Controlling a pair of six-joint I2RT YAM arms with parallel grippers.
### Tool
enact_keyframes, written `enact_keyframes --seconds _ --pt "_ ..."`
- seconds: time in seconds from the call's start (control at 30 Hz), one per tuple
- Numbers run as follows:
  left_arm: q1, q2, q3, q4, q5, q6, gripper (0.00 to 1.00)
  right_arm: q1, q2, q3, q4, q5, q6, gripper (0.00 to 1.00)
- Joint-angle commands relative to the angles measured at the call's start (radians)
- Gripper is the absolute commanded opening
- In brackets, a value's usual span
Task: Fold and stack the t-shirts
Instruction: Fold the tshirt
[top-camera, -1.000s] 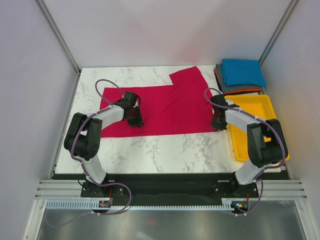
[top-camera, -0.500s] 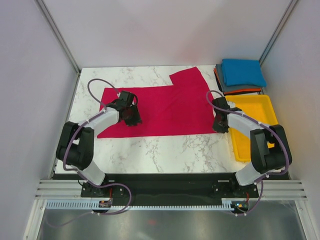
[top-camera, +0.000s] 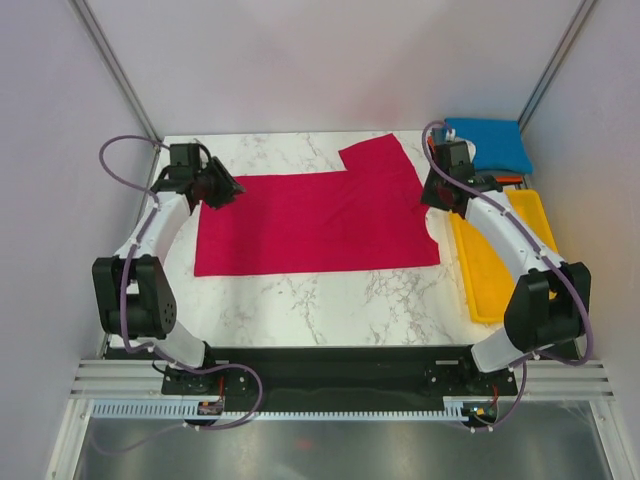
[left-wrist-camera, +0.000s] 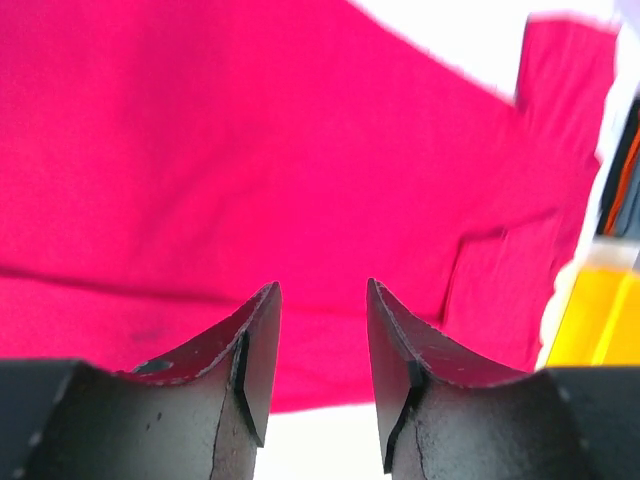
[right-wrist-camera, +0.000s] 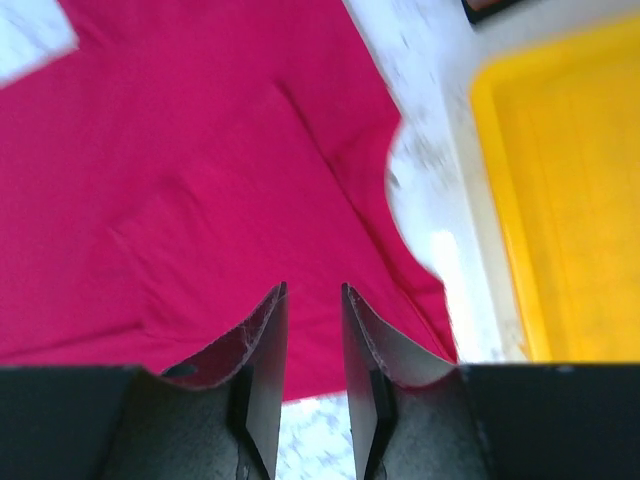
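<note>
The crimson-red t-shirt (top-camera: 320, 215) lies flat on the marble table, partly folded, with one sleeve sticking out at the back right. My left gripper (top-camera: 215, 188) hovers at its back left corner, open, nothing between the fingers (left-wrist-camera: 322, 285). Over the shirt's right edge, by the neckline, my right gripper (top-camera: 437, 190) is open with a narrow gap and holds nothing (right-wrist-camera: 314, 288). Both wrist views look down on red cloth (left-wrist-camera: 250, 150) (right-wrist-camera: 200, 150). A folded bright blue t-shirt (top-camera: 488, 145) tops a stack at the back right, with grey and orange edges (top-camera: 500, 180) below it.
A yellow plastic tray (top-camera: 478, 285) sits along the table's right side, partly under my right arm, and shows in the right wrist view (right-wrist-camera: 570, 180). White enclosure walls (top-camera: 60, 150) stand close on the left, right and back.
Both grippers have left the red shirt's front part and swung backward, the left to the back left corner, the right toward the stack. Both have opened wider. The shirt lies unmoved.
</note>
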Motion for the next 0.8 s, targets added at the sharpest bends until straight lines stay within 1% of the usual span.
enact_keyframes --seconds 0.0,0.1,0.17,0.23,0.3,0.33,0.37,0.43,0.47,0.53,0.57,0.67,0.77 --pt "0.073 0.075 0.105 0.001 0.036 0.029 0.47 -0.001 0.088 0.146 0.089 -0.067 -0.048 0.36" --pt "0.157 0.176 0.166 0.007 0.033 0.018 0.44 0.001 0.18 0.252 0.148 -0.074 -0.045 0.38" --pt "0.186 0.251 0.2 0.029 0.059 0.01 0.4 -0.002 0.251 0.309 0.226 -0.078 -0.037 0.41" --pt "0.216 0.294 0.234 0.047 0.077 -0.014 0.4 -0.003 0.303 0.346 0.315 -0.106 -0.039 0.42" --pt "0.232 0.348 0.252 0.066 0.079 -0.04 0.43 -0.003 0.404 0.433 0.351 -0.112 -0.039 0.44" --pt "0.237 0.368 0.273 0.067 0.082 -0.049 0.43 -0.003 0.444 0.47 0.354 -0.119 -0.042 0.44" --pt "0.242 0.38 0.284 0.073 0.082 -0.054 0.43 -0.003 0.516 0.543 0.353 -0.123 -0.045 0.45" --pt "0.251 0.416 0.313 0.092 0.064 -0.053 0.44 -0.004 0.586 0.608 0.354 -0.124 -0.054 0.45" --pt "0.254 0.428 0.327 0.09 0.056 -0.051 0.45 -0.007 0.648 0.665 0.353 -0.117 -0.057 0.45" --pt "0.263 0.477 0.37 0.093 0.053 -0.043 0.45 -0.012 0.702 0.711 0.36 -0.106 -0.057 0.46" --pt "0.265 0.498 0.384 0.092 0.051 -0.04 0.45 -0.022 0.756 0.76 0.365 -0.107 -0.052 0.46" --pt "0.271 0.552 0.424 0.09 0.047 -0.03 0.47 -0.039 0.848 0.838 0.385 -0.147 -0.017 0.47" --pt "0.272 0.595 0.458 0.092 0.033 -0.033 0.49 -0.053 0.9 0.863 0.437 -0.159 0.052 0.48"
